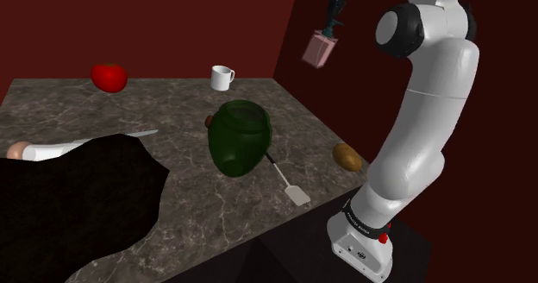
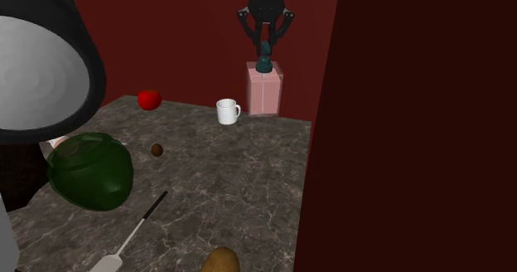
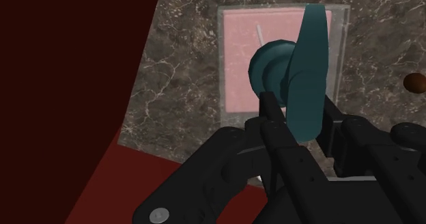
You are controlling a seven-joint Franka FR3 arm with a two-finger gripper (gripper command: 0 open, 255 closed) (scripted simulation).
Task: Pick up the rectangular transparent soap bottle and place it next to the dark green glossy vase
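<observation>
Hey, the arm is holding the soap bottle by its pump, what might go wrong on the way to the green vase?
1. The gripper clasps only the slim teal pump, and the soap bottle hangs tilted below it, so it may swing or slip.
2. The white mug stands roughly between bottle and dark green vase; a low carry might clip it.
3. A spatula lies beside the vase; setting down on it could tip the bottle.

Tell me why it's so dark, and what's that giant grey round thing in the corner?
Shoulder view: dim, dark red walls, only a faint sheen on the green vase. Second exterior view: that round thing is the arm joint right by the camera, hiding the corner. Wrist view: the pink soap bottle is the brightest patch.
</observation>
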